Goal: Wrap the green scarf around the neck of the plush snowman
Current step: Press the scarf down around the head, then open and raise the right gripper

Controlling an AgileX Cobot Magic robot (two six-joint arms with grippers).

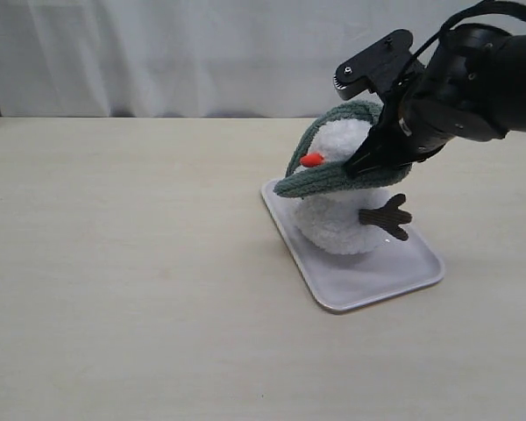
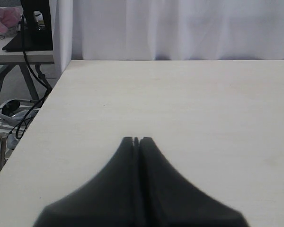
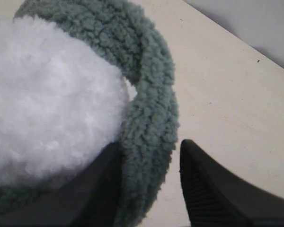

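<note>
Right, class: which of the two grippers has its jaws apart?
The right gripper, straddling the green scarf; the left gripper has its jaws pressed together.

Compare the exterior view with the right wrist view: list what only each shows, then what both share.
Exterior only: the orange nose, a brown twig arm and the white tray under the plush snowman. Right wrist only: no further object. Both: the right pincer with fingers parted, the green scarf lying between them, and scarf curving around the snowman's white fluff.
</note>
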